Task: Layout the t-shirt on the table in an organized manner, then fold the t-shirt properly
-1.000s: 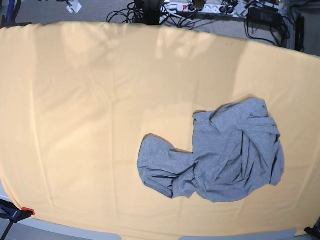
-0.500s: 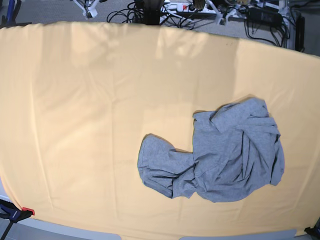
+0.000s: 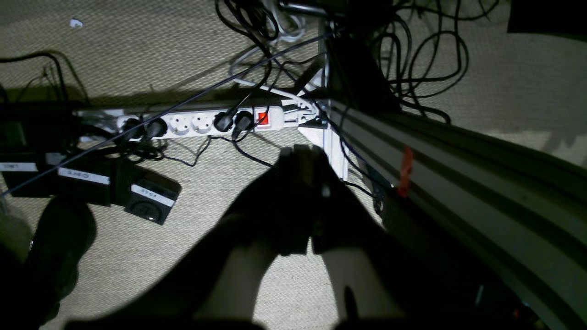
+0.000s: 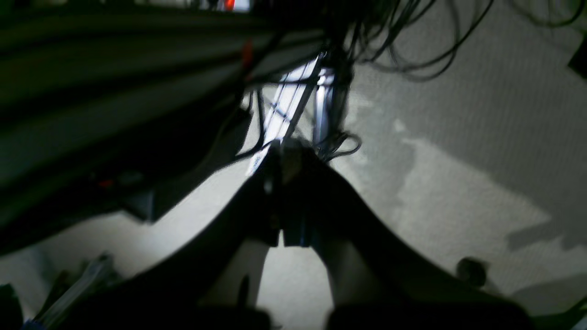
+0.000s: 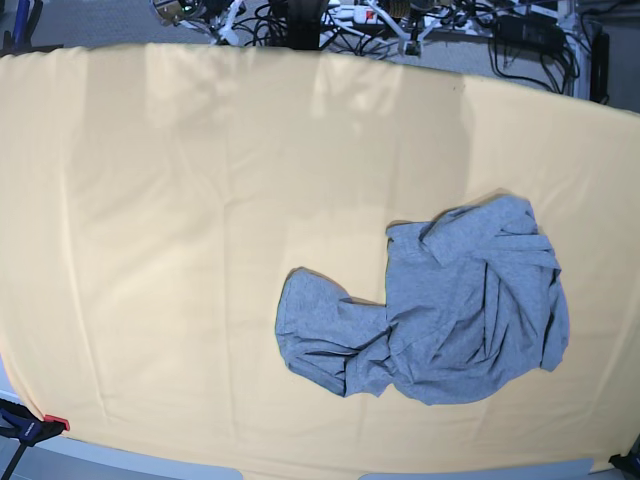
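Two arms have started to move: compared with one second ago, small pale parts of them at the far edge of the base view, behind the table (image 5: 150, 200), are now closer together. I judge this as the beginning of the approach; nothing on the cloth is touched yet.

The left gripper (image 3: 300, 160) has its jaws pressed together, with nothing between them, and it points down at the floor near a white power strip (image 3: 197, 123) and a metal rail (image 3: 458, 183). The right gripper (image 4: 286, 153) is also pressed together and empty; its picture is blurred, so I think this arm is moving.

The t-shirt (image 5: 440, 305) lies crumpled on the near right part of the table, in the same shape and place as before. It is bunched, one part sticking out toward the centre, and I cannot tell sleeves from hem.

For room: the whole left half and the far side of the table are bare, so I can spread the shirt toward the centre. The shirt's right and near sides lie near the table edges, so I should pull it away from there.
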`<move>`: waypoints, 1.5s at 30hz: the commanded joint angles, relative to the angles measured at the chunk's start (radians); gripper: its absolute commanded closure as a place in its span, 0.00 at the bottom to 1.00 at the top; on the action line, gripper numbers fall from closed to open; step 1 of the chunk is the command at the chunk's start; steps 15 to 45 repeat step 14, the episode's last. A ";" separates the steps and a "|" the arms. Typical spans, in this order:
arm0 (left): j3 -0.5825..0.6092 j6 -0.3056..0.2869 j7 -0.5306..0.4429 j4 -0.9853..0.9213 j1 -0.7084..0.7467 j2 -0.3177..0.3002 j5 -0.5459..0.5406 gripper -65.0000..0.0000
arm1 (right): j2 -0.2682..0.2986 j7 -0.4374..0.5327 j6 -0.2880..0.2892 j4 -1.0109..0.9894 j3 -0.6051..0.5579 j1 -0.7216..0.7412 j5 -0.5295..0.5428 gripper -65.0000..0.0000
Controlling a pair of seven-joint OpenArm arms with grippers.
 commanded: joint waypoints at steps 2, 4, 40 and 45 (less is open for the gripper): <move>0.018 -0.003 -0.011 0.001 -0.006 0.000 0.002 1.00 | 0.007 0.004 0.002 0.005 -0.004 -0.001 -0.010 1.00; 0.039 -0.002 -0.010 -0.006 -0.012 -0.003 0.002 1.00 | 0.007 0.005 0.003 0.005 -0.004 -0.001 -0.035 1.00; 0.177 0.042 -0.007 -0.014 -0.018 -0.005 -0.017 1.00 | 0.005 0.005 0.002 0.005 -0.004 -0.001 -0.076 1.00; 0.177 0.042 -0.007 -0.014 -0.018 -0.005 -0.017 1.00 | 0.005 0.005 0.002 0.005 -0.004 -0.001 -0.076 1.00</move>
